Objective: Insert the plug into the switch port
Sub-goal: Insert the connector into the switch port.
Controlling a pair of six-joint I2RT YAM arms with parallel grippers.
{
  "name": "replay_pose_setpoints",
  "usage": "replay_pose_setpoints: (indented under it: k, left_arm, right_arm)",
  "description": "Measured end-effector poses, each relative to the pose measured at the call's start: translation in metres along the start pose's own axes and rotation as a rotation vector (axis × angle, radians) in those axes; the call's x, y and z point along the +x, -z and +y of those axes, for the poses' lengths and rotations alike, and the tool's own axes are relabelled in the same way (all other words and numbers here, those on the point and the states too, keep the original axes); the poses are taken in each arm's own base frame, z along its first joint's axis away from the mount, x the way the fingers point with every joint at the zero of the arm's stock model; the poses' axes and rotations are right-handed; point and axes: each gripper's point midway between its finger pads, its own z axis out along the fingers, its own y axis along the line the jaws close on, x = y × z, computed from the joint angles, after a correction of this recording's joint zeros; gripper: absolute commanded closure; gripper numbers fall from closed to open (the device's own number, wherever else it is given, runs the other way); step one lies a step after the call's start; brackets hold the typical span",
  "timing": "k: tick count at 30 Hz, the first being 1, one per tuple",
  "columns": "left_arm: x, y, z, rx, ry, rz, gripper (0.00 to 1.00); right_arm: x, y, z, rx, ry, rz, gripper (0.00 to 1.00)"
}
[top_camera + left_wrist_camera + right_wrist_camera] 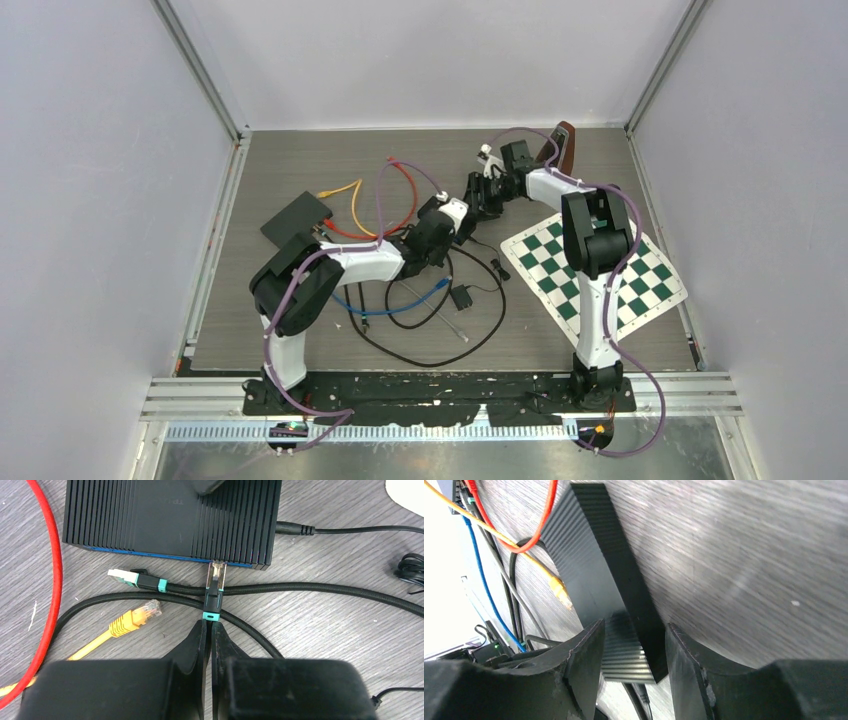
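The black ribbed switch [150,520] lies on the grey table, its blue-edged port side facing my left wrist camera. My left gripper [210,622] is shut on the black cable just behind a black plug with a teal ring [215,587]. The plug's clear tip sits at a port in the switch's edge. My right gripper [634,630] straddles the short end of the switch [594,560], its fingers still open. In the top view the two grippers [452,215] [487,195] meet at the table's middle and hide the switch.
A second black plug with teal rings [135,578] and a yellow plug [142,614] lie loose beside the switch. A red cable [52,580] curves on the left. A power lead [350,530] leaves the switch's right end. A checkered mat [595,265] lies right, a black box [297,218] left.
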Motion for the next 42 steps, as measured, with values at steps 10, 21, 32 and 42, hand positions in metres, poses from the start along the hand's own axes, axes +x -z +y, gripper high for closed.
replay_pose_setpoints:
  k: [10,21,32,42]
  left_arm:
    - [-0.001,0.0,-0.001,-0.003,0.054,-0.001,1.0]
    - [0.003,-0.002,0.0,0.0,0.029,-0.016,1.0]
    - [0.001,-0.004,-0.002,0.03,-0.048,-0.054,1.0]
    - [0.0,-0.005,-0.002,0.042,-0.06,-0.061,1.0]
  right_arm:
    - [0.011,0.01,-0.005,-0.009,-0.036,-0.009,0.48]
    - [0.02,0.012,-0.004,-0.079,0.033,0.013,0.52]
    - [0.019,0.011,-0.004,-0.135,0.119,0.125,0.47]
    - [0.017,0.007,-0.003,-0.127,0.146,0.163,0.51]
